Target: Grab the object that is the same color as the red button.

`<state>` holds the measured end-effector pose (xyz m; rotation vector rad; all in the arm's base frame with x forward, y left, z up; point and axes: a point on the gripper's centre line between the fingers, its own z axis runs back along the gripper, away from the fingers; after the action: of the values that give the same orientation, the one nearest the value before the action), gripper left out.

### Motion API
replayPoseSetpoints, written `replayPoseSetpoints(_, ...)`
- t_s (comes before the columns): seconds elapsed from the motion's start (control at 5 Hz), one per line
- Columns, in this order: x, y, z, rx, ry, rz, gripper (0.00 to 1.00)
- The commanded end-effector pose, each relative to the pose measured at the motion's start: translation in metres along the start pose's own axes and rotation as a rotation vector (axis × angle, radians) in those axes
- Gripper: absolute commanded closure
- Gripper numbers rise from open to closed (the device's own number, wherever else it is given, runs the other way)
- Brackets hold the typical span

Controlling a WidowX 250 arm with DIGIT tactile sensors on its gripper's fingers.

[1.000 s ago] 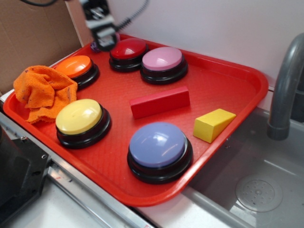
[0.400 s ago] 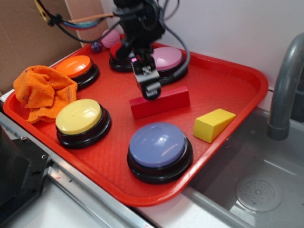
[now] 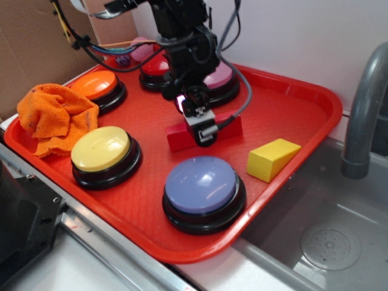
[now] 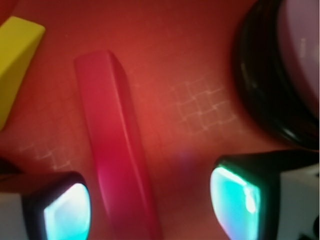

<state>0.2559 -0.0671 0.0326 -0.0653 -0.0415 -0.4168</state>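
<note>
The red block [image 3: 225,128] lies flat near the middle of the red tray [image 3: 291,100]. My gripper [image 3: 203,130] hangs low over the block's middle, jaws open, one finger on each side of it. In the wrist view the block [image 4: 112,145] runs between the two fingertips, nearer the left pad [image 4: 67,212] than the right pad [image 4: 235,200], with a clear gap on the right side. The dark-red dome button [image 3: 154,68] sits at the tray's back, mostly hidden behind my arm.
The pink button [image 3: 221,82] sits just behind the block and shows in the wrist view [image 4: 285,65]. The yellow wedge [image 3: 271,159] lies right of the block. The purple [image 3: 201,187], yellow [image 3: 102,150] and orange [image 3: 95,85] buttons and an orange cloth [image 3: 51,118] share the tray. A faucet [image 3: 364,109] and sink are right.
My arm has come from the tray's back left forward and down over the red block, now lower and straddling it. The block has not moved.
</note>
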Motion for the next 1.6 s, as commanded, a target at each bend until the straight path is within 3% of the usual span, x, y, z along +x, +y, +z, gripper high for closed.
replayPoseSetpoints(0.0, 0.009, -0.005, -0.002, 0.015, -0.033, 0.015, 0.99)
replayPoseSetpoints(0.4, 0.011, -0.002, -0.001, 0.005, -0.026, 0.009, 1.00)
replayPoseSetpoints(0.6, 0.010, 0.001, 0.012, -0.040, -0.049, -0.004, 1.00)
replayPoseSetpoints(0.8, 0.008, 0.013, 0.061, -0.007, -0.049, -0.001, 1.00)
replayPoseSetpoints(1.0, -0.006, 0.033, 0.100, -0.036, -0.035, 0.142, 1.00)
replayPoseSetpoints(1.2, -0.012, 0.049, 0.125, 0.027, -0.023, 0.222, 1.00)
replayPoseSetpoints(1.4, -0.025, 0.063, 0.134, 0.042, 0.028, 0.300, 1.00)
